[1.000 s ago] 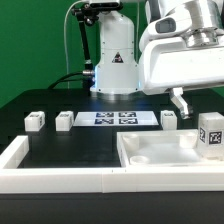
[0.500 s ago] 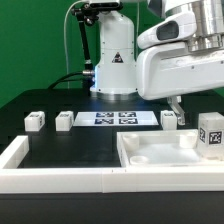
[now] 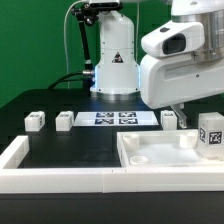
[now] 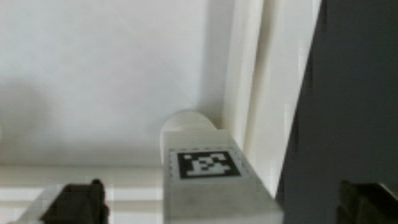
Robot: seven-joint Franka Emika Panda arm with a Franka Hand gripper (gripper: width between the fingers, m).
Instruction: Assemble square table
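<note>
No legible words or numbers. Only black-white coded tags: several on marker board [image 3: 115, 119], two on leg block [image 3: 211, 135], exterior view's right

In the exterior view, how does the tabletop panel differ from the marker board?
The tabletop panel has a raised rim; the marker board is a thin flat sheet. The marker board shows black tags on top; the tabletop panel shows none there. The tabletop panel lies in front, at the exterior view's right; the marker board lies farther back. Both are white and lie flat on the black table.
</note>
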